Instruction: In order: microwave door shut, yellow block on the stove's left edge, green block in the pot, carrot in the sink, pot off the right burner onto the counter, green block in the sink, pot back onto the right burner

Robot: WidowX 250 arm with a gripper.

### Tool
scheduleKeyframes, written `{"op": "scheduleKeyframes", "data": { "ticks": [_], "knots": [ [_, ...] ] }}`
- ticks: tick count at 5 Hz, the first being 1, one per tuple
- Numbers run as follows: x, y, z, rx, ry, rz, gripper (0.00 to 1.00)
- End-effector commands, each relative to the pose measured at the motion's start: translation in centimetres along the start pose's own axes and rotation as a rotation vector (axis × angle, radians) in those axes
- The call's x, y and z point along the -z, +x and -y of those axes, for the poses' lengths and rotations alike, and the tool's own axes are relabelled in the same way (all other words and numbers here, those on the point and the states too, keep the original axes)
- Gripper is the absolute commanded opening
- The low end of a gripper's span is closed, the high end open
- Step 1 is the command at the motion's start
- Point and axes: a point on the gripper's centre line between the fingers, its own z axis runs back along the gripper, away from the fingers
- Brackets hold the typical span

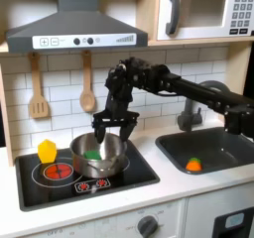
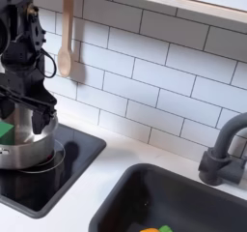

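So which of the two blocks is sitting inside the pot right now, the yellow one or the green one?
The green block. It lies inside the silver pot under the claw, while the yellow block stands on the stovetop near the first exterior view's left edge.

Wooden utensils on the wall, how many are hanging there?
2: a slotted spatula and a spoon hang side by side under the range hood, on the first exterior view's left. Others may be out of frame.

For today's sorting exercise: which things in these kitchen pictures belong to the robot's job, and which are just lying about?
Belong to the job:
pincer
pot
green block
yellow block
carrot
sink
stove
microwave

Just lying about:
wooden spatula
wooden spoon
faucet
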Motion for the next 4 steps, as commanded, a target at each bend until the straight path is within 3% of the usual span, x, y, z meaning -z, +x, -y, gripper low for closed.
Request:
{"op": "scheduleKeyframes", "data": {
  "ticks": [1,4],
  "knots": [
    [1.0,0.4,-0.1,0.001,-0.01,-0.017,1.0],
    [2.2,0.5,0.1,0.008,-0.035,-0.034,1.0]
  ]
}}
